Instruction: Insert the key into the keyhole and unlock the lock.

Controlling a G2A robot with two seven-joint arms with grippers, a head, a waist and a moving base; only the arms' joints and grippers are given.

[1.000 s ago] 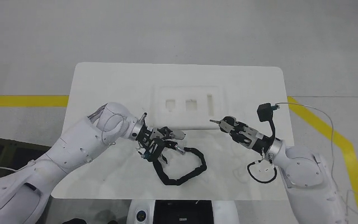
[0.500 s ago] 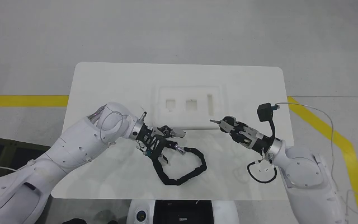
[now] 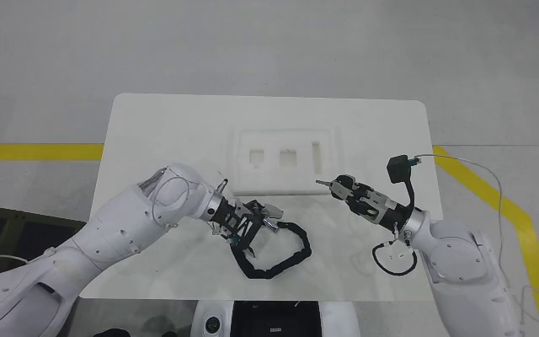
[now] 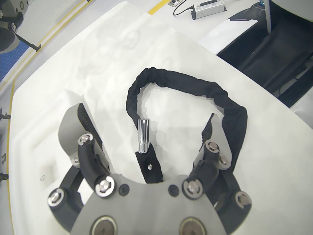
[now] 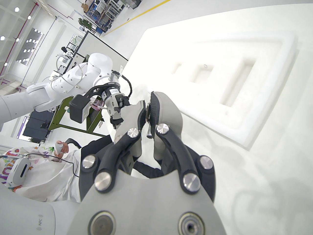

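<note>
Colleague: Where's the lock right now?

Operator: I see the lock (image 3: pixel 282 253) lying on the table (image 3: pixel 168 126) near the front edge, with its black cloth-covered chain curled into a loop. A shiny metal barrel (image 4: pixel 142 133) sticks out of one end of the sleeve.

Colleague: And your left gripper?

Operator: My left gripper (image 4: pixel 146 121) sits low over that end with its fingers spread wide. The barrel lies in the gap between them and touches neither. The chain loops away beyond the fingertips and runs just beside one finger. I can't tell whether they touch.

Colleague: What about the key?

Operator: The key (image 3: pixel 322 182) is in my right gripper (image 3: pixel 337 185), whose fingers are pressed together on it. Its tip pokes out past them toward the left arm. I hold it above the table, just beside the near edge of the white foam tray (image 3: pixel 286 135) and well apart from the lock.

Colleague: And the tray itself?

Operator: It's mid-table, behind both grippers, with three recesses cut into it.
</note>
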